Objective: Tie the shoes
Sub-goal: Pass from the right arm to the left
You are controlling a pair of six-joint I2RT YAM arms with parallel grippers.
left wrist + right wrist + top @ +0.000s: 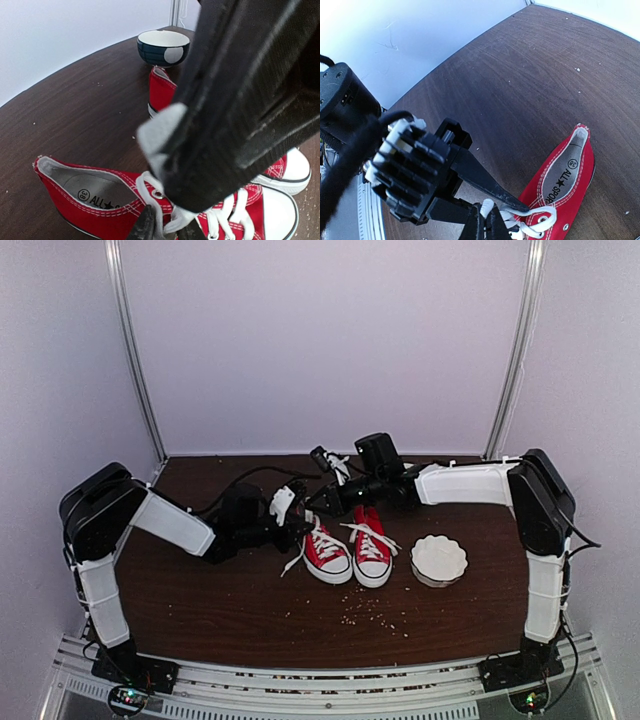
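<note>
Two red shoes with white toe caps stand side by side mid-table, the left shoe and the right shoe. Both grippers meet over the left shoe's tongue end. My left gripper has a narrow gap, and a white lace from the top eyelet is pinched in it. My right gripper is shut on a white lace end of the same shoe. The right gripper's body blocks much of the left wrist view. In the top view the left gripper and right gripper nearly touch.
A white scalloped bowl sits right of the shoes. Crumbs lie scattered in front of them. One loose lace trails left of the left shoe, and the right shoe's laces lie spread open. Walls enclose the table's back and sides.
</note>
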